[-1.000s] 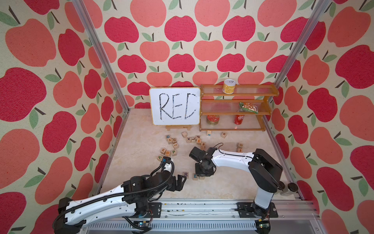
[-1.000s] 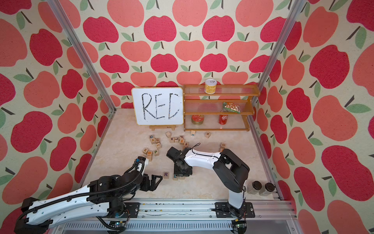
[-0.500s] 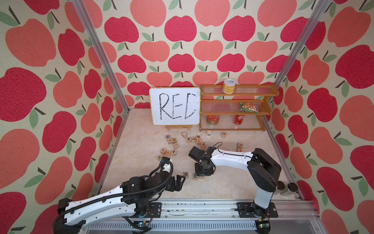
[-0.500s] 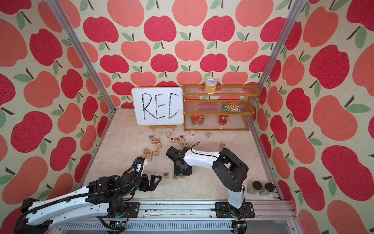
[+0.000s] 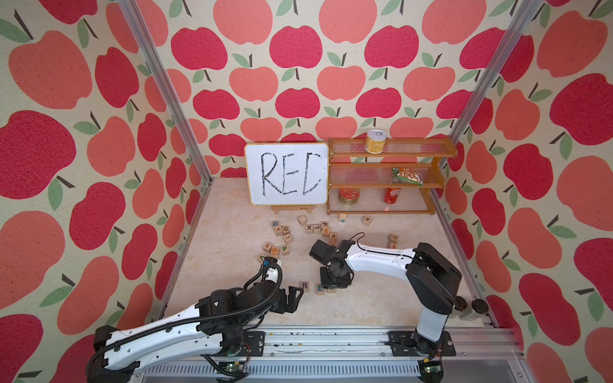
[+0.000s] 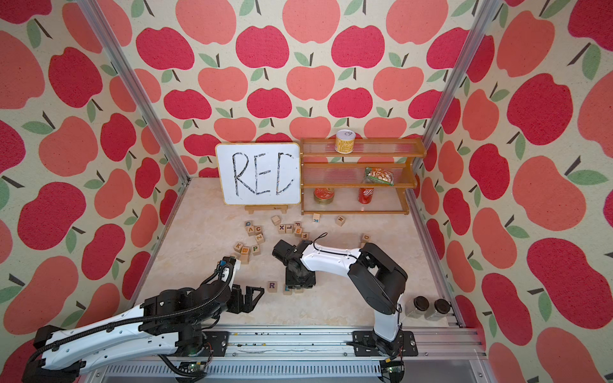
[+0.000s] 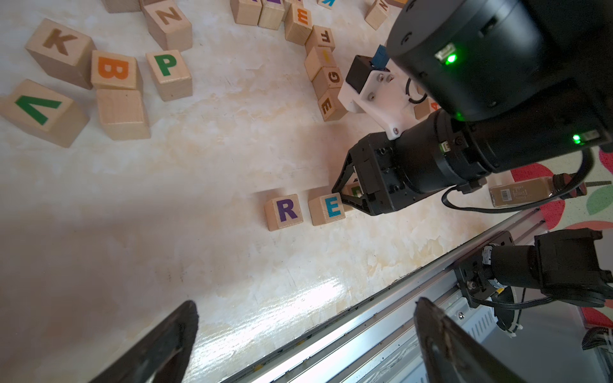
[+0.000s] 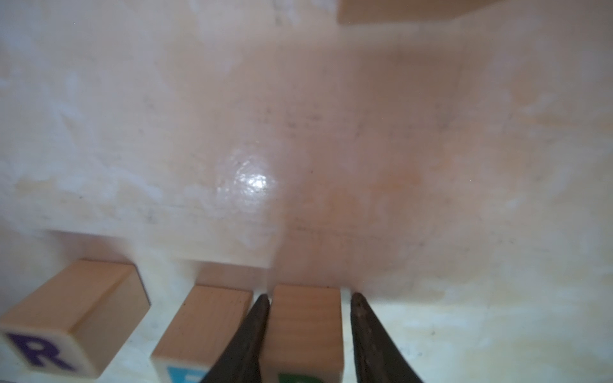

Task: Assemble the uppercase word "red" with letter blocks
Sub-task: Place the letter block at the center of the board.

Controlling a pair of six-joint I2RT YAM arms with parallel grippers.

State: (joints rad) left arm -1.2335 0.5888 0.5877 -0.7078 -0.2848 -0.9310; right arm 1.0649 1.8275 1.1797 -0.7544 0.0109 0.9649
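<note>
In a top view: R block (image 5: 304,286) and E block (image 5: 320,289) in a row near the tabletop (image 5: 381,298) front edge, right gripper (image 5: 333,286) on the row's end.
Left wrist: left gripper (image 7: 306,303) spread wide, off the blocks.
Right wrist: jaws narrowly parted astride D block (image 8: 306,328), one finger (image 8: 247,348) touching.

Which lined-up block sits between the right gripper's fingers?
The green D block, end of the row: the right gripper straddles it; E block and R block stand free.
</note>
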